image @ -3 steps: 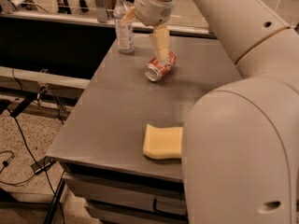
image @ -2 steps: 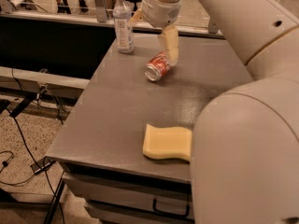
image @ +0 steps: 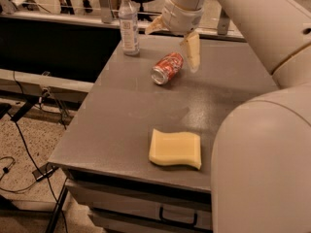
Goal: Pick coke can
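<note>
The coke can (image: 167,68) is red with a silver end and lies on its side on the grey table (image: 121,115), toward the back. My gripper (image: 174,39) hovers just above and behind the can, open and empty. One pale finger (image: 193,50) hangs down just to the right of the can. The other finger (image: 154,26) sticks out to the upper left. Neither finger visibly touches the can.
A clear water bottle (image: 128,23) with a white cap stands upright at the table's back left, left of the can. A yellow sponge (image: 175,148) lies near the front edge. My arm's white body (image: 262,154) fills the right side. A railing runs behind the table.
My gripper has shifted to the right over the can, so one finger now hangs at the can's right side. The can, bottle and sponge have not moved.
</note>
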{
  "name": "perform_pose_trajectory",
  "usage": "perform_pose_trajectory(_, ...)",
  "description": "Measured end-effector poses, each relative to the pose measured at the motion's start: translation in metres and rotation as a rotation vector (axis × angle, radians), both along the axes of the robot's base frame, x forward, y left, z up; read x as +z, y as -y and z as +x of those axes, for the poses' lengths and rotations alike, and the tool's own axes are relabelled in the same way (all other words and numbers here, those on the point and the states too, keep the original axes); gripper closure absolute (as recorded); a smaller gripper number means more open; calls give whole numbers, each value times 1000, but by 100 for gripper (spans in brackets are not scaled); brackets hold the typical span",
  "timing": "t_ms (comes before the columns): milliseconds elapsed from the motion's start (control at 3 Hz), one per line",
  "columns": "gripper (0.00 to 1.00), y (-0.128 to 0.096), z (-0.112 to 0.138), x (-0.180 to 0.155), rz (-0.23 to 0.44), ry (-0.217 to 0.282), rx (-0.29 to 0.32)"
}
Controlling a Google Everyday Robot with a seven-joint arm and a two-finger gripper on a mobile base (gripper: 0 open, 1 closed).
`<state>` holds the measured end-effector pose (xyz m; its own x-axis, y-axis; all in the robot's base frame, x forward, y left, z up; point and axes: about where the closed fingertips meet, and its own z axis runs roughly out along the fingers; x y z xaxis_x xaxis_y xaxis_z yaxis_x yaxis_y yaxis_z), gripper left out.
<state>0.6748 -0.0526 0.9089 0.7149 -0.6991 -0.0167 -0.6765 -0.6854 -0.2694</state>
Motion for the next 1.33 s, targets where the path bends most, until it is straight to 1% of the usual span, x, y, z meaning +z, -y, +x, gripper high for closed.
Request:
perform_pose_trajectory(333,0,5,0,-20,-12,-43,24)
perform_pose_trajectory(667,0,0,1,-43,-13,-87,48)
perform_pose_trajectory(1000,17,-2,0,-55,-9,-114,38)
perform_pose_trajectory(1333,41,-7,-2,-55,0,-124,26)
